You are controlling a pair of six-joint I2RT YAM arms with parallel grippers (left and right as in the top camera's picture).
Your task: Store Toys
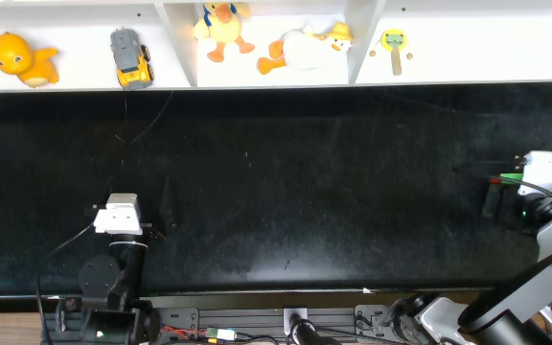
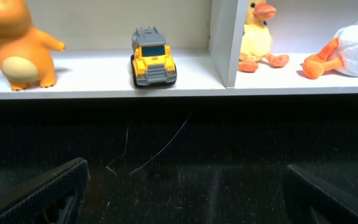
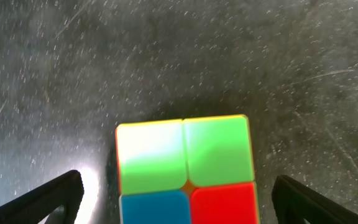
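The right claw (image 3: 176,186) is spread wide above the black table (image 3: 166,56), and the puzzle cube (image 3: 186,155) sits between its fingers with a gap on each side. The cube shows two green squares, then a blue and a red one that are cut off; it is square, with no long axis. The left claw (image 2: 186,167) is spread too, grasping nothing; ahead of it a yellow truck (image 2: 153,59) on the white shelf (image 2: 104,87) faces it nose-on

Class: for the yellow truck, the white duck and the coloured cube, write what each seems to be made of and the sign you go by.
Yellow truck: likely hard plastic, smooth, with crisp moulded edges and grille. White duck: plush fabric, probably stuffed; fuzzy, soft slumped shape. Coloured cube: probably glossy plastic; flat bright tiles catch the light.
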